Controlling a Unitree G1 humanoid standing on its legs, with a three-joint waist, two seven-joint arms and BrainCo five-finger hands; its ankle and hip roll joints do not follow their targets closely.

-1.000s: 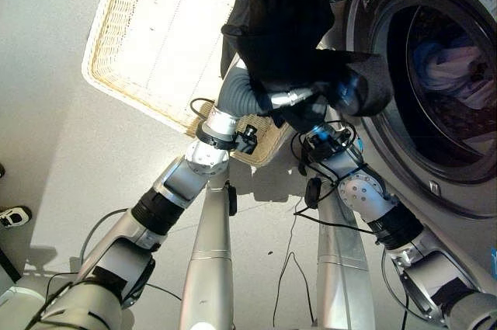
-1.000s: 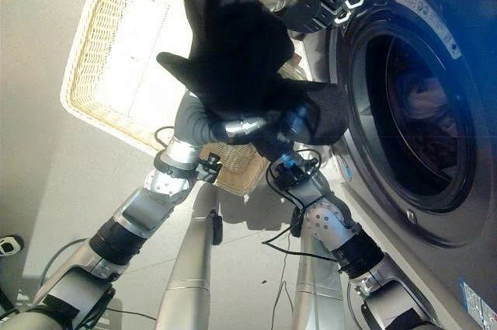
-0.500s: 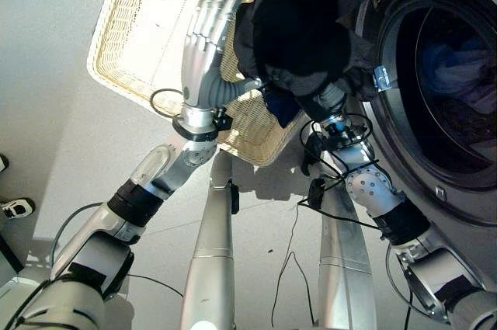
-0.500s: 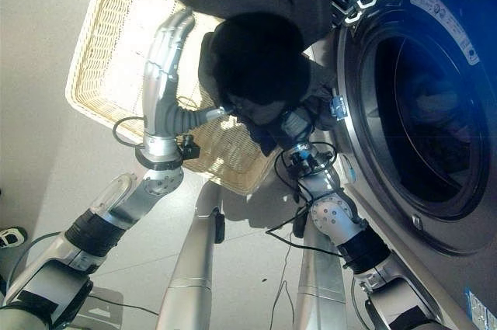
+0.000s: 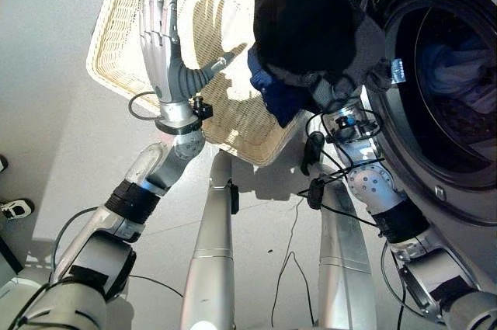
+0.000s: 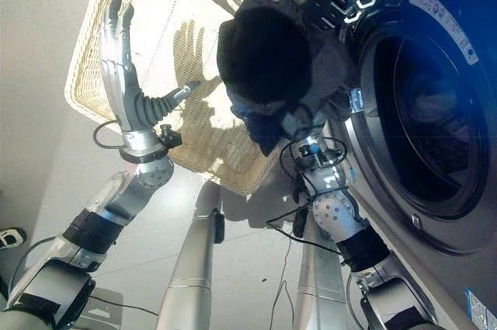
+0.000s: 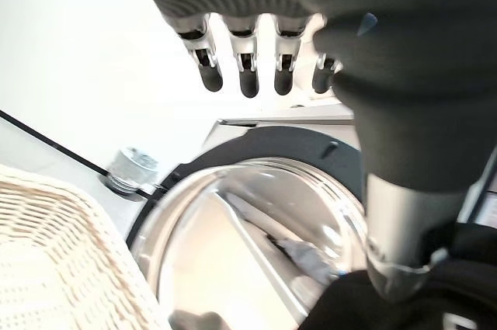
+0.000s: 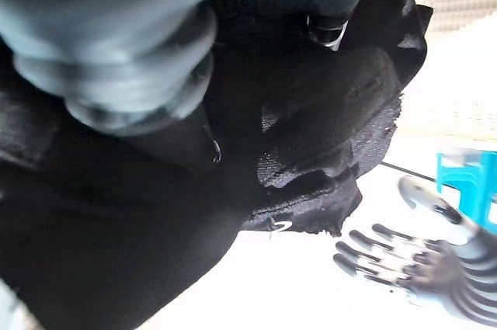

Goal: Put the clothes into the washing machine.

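One hand [image 5: 165,39] spread over basket [image 5: 116,27]; wrist view: door [image 7: 256,244].

I see a black garment [image 5: 304,27] with a blue one, a cream woven basket [image 5: 124,43], and a dark-rimmed washer [image 5: 435,97].

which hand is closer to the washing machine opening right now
Right. The right hand is buried in the black garment just beside the washing machine opening. The left hand is spread open over the wicker basket, well away from the drum.
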